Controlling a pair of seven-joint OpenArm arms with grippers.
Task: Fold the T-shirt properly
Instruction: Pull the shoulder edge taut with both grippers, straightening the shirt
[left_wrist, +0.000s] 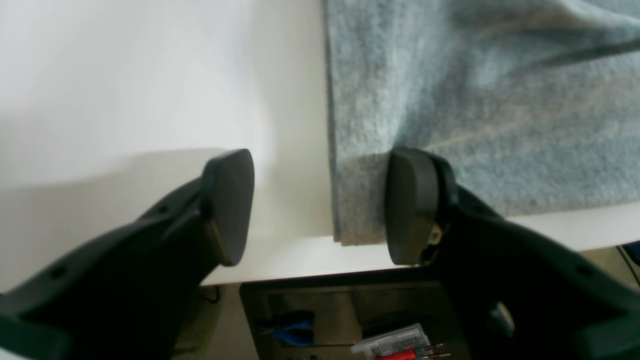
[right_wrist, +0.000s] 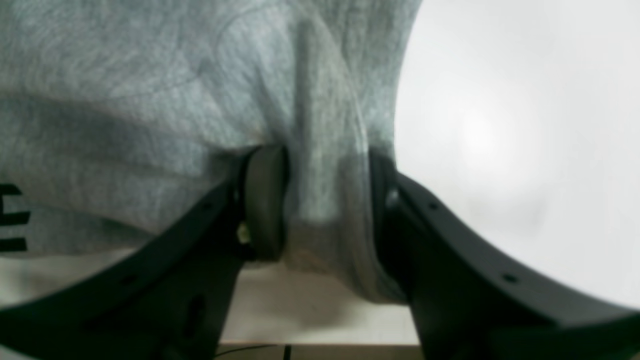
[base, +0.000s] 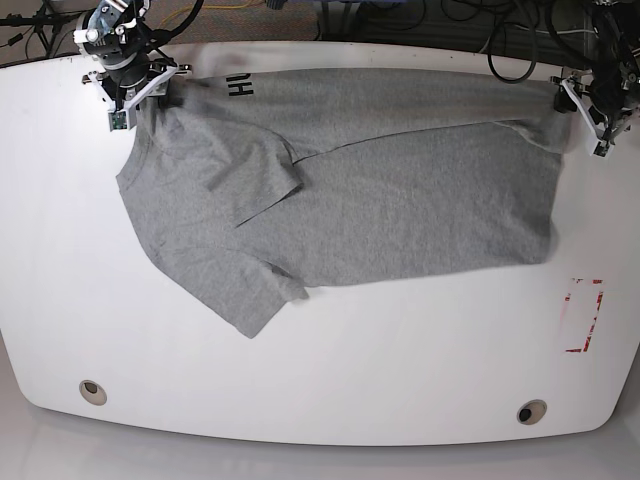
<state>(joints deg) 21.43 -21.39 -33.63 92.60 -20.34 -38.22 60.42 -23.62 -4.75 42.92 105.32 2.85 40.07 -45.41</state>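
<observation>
Base view: the grey T-shirt (base: 380, 200) was seen spread across the white counter (base: 330, 380), partly folded. A bunched edge of it was clenched between the fingers of the right hand (right_wrist: 325, 205). The left hand (left_wrist: 320, 205) was held released, straddling the shirt's corner.

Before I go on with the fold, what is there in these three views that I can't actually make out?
- T-shirt lettering: base view shows only "HU"; the fabric folds over the rest.
- Right gripper: bunched cloth hides its right pad.
- Left gripper: the right pad covers the hem corner; contact unclear.
- Bin contents under the table edge: blurred, cut off.
</observation>
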